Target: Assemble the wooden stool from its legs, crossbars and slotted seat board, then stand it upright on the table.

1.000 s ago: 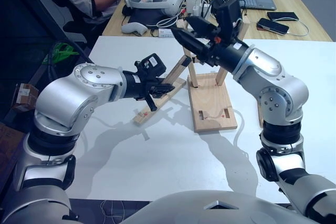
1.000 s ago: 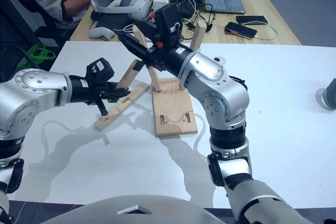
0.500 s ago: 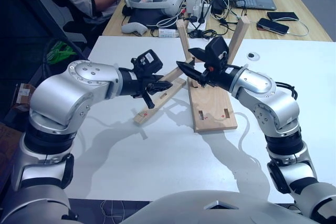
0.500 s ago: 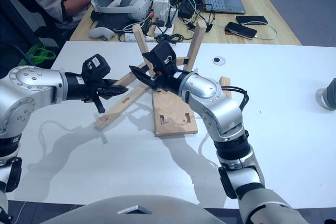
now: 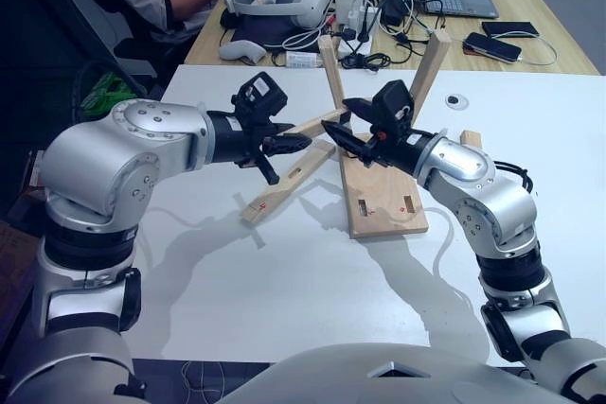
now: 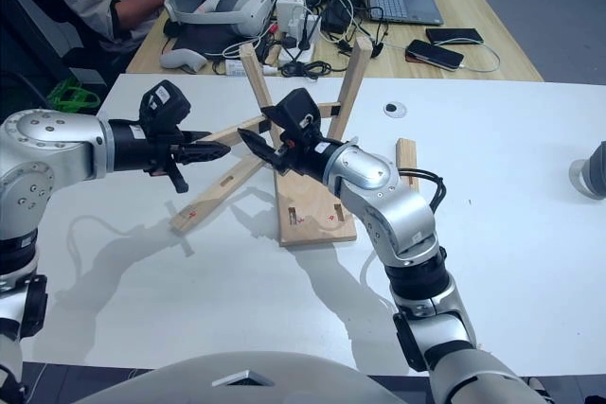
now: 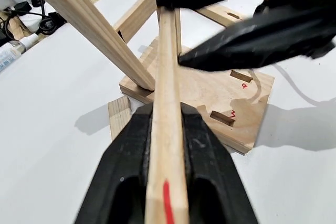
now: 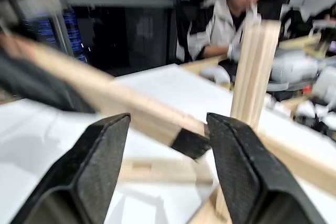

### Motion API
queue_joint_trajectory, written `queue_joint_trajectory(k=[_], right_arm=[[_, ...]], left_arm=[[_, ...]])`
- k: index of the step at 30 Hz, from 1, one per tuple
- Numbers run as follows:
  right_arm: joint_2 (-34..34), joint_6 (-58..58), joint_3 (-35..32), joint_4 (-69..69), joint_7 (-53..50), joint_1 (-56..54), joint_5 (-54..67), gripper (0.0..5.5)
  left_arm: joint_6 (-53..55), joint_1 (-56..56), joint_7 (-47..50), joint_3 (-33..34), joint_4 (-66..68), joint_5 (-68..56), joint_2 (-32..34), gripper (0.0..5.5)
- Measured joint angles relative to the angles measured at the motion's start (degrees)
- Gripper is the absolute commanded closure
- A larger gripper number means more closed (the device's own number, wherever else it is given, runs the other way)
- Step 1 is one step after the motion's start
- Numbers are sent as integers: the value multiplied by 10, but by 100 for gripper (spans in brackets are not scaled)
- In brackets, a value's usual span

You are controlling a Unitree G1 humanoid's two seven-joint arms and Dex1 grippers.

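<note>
Seat board [image 5: 383,198] lies flat on the tabletop [image 5: 284,281]. Left of it, the left pincer [image 5: 295,141] clamps a crossbar [image 7: 168,77]. Over the board's far end, the right pincer [image 8: 168,121] is half open around the bar's tip — a skewed push could lever the leaning legs [image 5: 330,68] from their slots.

Red handwritten marks beside the slots of the seat board [image 7: 206,94]: one reads like "3", the other is unclear. Red stroke on the crossbar [image 7: 168,129].
</note>
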Motion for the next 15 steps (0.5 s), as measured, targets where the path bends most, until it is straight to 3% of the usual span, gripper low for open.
queue_joint_trajectory(k=[7, 15], right_arm=[[76, -42, -114, 45, -111, -8, -11, 280], [95, -2, -56, 38, -76, 41, 2, 280]], left_arm=[[-61, 51, 1, -3, 2, 37, 32, 509], [-48, -30, 36, 63, 36, 20, -11, 509]])
